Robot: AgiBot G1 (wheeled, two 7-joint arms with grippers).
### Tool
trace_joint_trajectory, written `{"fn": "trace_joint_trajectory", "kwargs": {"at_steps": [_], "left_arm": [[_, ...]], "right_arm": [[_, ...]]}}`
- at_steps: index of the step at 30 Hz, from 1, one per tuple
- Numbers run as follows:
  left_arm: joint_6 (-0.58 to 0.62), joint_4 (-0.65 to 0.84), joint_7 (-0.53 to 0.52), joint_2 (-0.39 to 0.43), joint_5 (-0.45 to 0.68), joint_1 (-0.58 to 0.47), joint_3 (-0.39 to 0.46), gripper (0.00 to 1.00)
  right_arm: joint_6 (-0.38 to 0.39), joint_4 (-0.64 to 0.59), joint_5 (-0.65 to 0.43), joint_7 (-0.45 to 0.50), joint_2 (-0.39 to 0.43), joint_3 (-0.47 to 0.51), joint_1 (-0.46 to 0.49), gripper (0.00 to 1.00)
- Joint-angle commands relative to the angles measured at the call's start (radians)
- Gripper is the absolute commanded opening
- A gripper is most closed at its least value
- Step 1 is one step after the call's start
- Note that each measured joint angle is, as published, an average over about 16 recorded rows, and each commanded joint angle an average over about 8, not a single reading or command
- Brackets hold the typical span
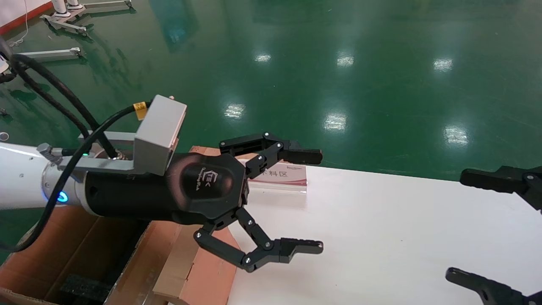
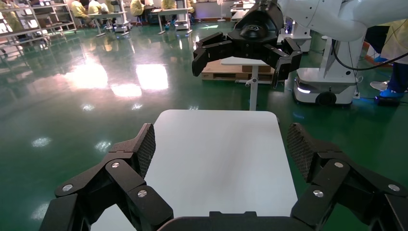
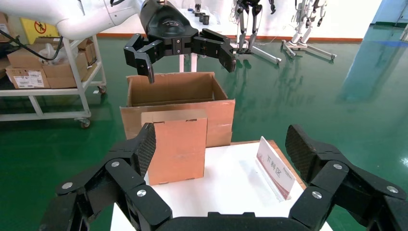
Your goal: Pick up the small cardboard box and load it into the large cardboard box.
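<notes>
— Where do we see the cartons?
— The large cardboard box [image 3: 178, 103] stands off the table's [image 1: 381, 237] left edge; the small one sits at that edge.
— And our grippers?
— Left gripper [image 1: 292, 201] and right gripper [image 1: 474, 228] both spread wide, holding nothing.

The white table [image 1: 381, 237] fills the head view from centre toward four o'clock. The large cardboard box [image 1: 84, 254] stands off the table's edge at eight o'clock. The small cardboard box [image 3: 175, 147] sits at that edge of the table, just in front of the large one. A sign stand [image 1: 281, 178] stands on the table near the centre of the view. The left gripper [image 1: 296, 201] hangs above the boxes' side; the right gripper [image 1: 495, 228] hangs at three o'clock, well apart
</notes>
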Motion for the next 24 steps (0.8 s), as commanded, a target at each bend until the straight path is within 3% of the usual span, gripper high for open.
{"fn": "trace_joint_trajectory", "kwargs": {"at_steps": [1,7,14,19,24], "left_arm": [[0.001,0.000,0.002,0.000,-0.001,0.000,-0.001,1.00],[-0.006,-0.009,-0.019,-0.010,0.022,-0.007,0.010,1.00],[-0.008,-0.049,-0.096,-0.048,0.133,-0.073,0.054,1.00],[0.029,-0.064,-0.188,-0.056,0.283,-0.185,0.127,1.00],[0.073,-0.071,-0.304,-0.024,0.469,-0.352,0.253,1.00]], "right_arm": [[0.000,0.000,0.000,0.000,0.000,0.000,0.000,1.00],[0.000,0.000,0.000,0.000,0.000,0.000,0.000,1.00],[0.000,-0.001,0.000,-0.001,0.000,-0.001,0.001,1.00],[0.000,-0.001,0.001,-0.001,0.000,-0.001,0.001,1.00],[0.000,-0.001,0.001,-0.001,0.000,-0.002,0.001,1.00]]}}
